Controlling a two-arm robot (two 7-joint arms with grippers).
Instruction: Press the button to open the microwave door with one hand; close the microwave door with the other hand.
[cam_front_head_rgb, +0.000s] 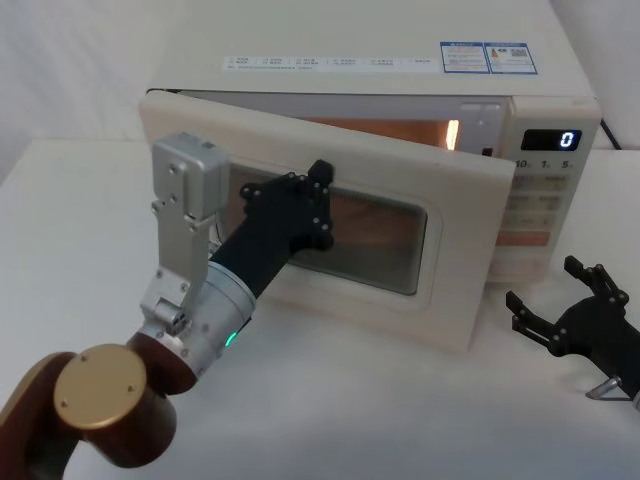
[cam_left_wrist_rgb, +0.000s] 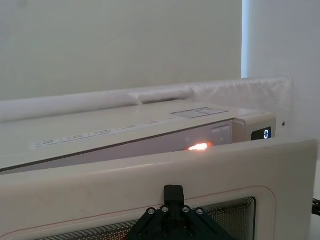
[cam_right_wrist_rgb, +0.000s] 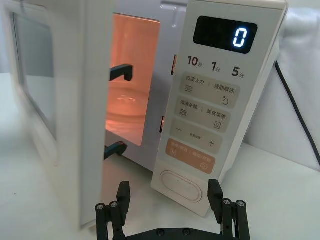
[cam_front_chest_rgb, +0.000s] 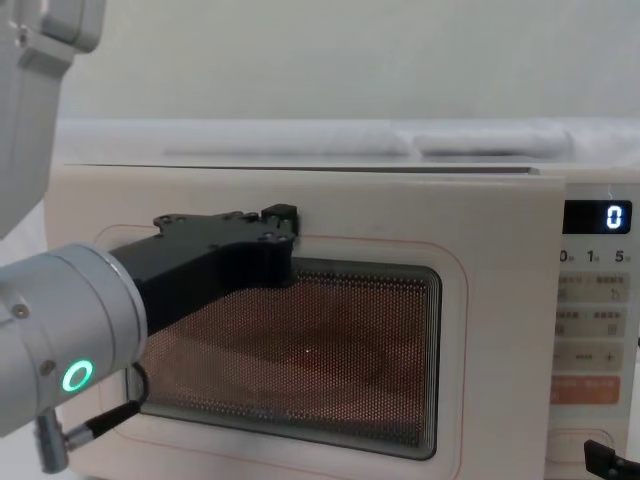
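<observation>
The microwave door (cam_front_head_rgb: 440, 290) stands partly open, swung out on its left hinge, and the lit orange cavity (cam_right_wrist_rgb: 132, 75) shows behind it. My left gripper (cam_front_head_rgb: 320, 172), black and shut, rests its tip against the door's front just above the middle of the window's top edge; it shows against the door (cam_left_wrist_rgb: 100, 185) as my left gripper (cam_left_wrist_rgb: 173, 191) and again in the chest view (cam_front_chest_rgb: 282, 214). The wide cream button (cam_right_wrist_rgb: 180, 186) sits at the bottom of the control panel. My right gripper (cam_front_head_rgb: 548, 285) hangs open over the table, a short way in front of the button and not touching it.
The display (cam_front_head_rgb: 565, 139) reads 0. An orange key (cam_right_wrist_rgb: 190, 156) lies just above the button. A black power cord (cam_right_wrist_rgb: 297, 110) runs down behind the microwave on the right. White table surface (cam_front_head_rgb: 80, 220) extends to the left of the door.
</observation>
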